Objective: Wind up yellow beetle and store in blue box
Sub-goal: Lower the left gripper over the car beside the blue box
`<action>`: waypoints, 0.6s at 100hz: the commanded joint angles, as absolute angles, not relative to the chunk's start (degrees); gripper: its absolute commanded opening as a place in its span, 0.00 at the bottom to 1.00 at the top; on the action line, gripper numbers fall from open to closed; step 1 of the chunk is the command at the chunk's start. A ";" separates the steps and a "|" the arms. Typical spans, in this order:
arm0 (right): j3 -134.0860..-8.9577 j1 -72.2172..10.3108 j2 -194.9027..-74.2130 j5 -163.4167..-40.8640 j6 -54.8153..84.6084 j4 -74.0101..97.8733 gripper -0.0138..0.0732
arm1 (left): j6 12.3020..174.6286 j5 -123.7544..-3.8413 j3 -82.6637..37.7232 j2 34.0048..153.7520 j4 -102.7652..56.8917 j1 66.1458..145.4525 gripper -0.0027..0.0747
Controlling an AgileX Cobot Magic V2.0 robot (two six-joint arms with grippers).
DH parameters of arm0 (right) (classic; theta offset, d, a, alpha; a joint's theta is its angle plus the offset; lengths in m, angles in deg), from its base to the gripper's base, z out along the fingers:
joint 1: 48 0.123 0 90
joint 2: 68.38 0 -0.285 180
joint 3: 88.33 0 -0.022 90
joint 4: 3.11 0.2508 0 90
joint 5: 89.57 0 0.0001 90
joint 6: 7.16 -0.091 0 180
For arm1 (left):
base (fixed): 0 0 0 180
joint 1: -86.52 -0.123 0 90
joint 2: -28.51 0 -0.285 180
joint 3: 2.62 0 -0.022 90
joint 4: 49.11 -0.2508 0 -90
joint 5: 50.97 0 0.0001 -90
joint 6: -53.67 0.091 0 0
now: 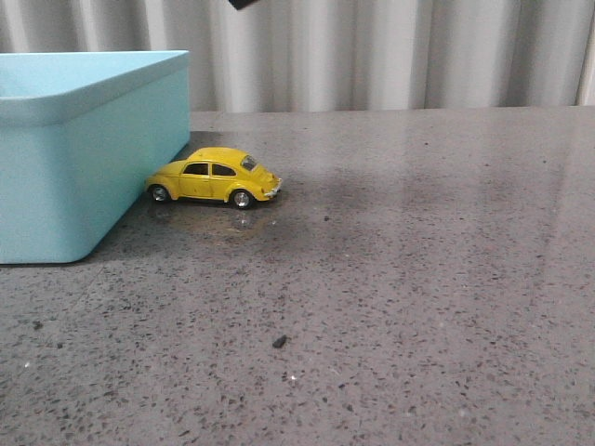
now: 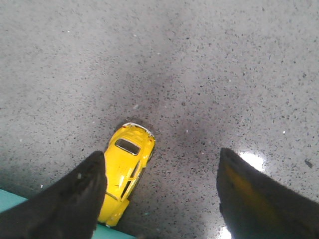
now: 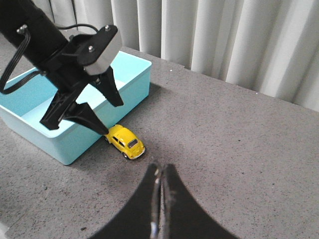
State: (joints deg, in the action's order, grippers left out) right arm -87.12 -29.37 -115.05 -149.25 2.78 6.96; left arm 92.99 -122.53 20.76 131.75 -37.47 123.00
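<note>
The yellow beetle (image 1: 214, 177) stands on its wheels on the grey table, its nose close against the wall of the blue box (image 1: 93, 158) at the left. In the left wrist view my left gripper (image 2: 160, 154) is open and empty above the table, with the beetle (image 2: 127, 169) by one finger (image 2: 79, 199) and only partly between the two. The right wrist view shows the left gripper (image 3: 112, 117) hanging over the beetle (image 3: 127, 142) beside the box (image 3: 134, 62). My right gripper (image 3: 159, 167) is shut and empty, back from the beetle.
The table is speckled grey stone (image 1: 418, 279). A pale pleated curtain (image 1: 372, 56) hangs behind its far edge. A small dark crumb (image 1: 279, 342) lies near the front. The box's inside shows nothing in it in the right wrist view.
</note>
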 commanded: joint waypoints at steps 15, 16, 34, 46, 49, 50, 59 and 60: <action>-85.57 -29.19 -114.24 -141.09 3.52 7.14 0.09 | 91.72 -123.74 22.81 129.77 -37.89 122.66 0.48; -85.46 -29.19 -114.24 -141.09 3.52 7.14 0.09 | 91.72 -123.74 22.81 129.77 -37.89 122.54 0.48; -85.46 -29.19 -114.24 -140.17 3.52 7.14 0.09 | 100.97 -123.74 22.81 130.27 -42.04 122.32 0.57; -84.97 -29.19 -114.24 -140.03 3.52 7.14 0.09 | 104.61 -123.74 22.81 131.34 -41.54 122.08 0.59; -84.59 -29.19 -114.24 -139.95 3.52 7.14 0.09 | 107.51 -123.74 22.81 131.64 -40.71 122.08 0.59; -84.51 -29.19 -114.24 -139.95 3.52 7.14 0.09 | 108.06 -123.74 22.81 131.66 -40.50 122.08 0.59; -83.30 -29.19 -114.24 -139.95 3.52 7.14 0.09 | 115.13 -123.74 22.81 132.69 -38.21 122.08 0.59; -83.12 -29.19 -114.24 -139.95 3.52 7.14 0.09 | 115.60 -123.74 22.81 132.91 -38.10 122.08 0.60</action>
State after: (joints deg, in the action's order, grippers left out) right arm -82.94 -29.37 -114.10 -144.73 2.92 6.96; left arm 109.03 -122.61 20.94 134.15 -41.15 122.17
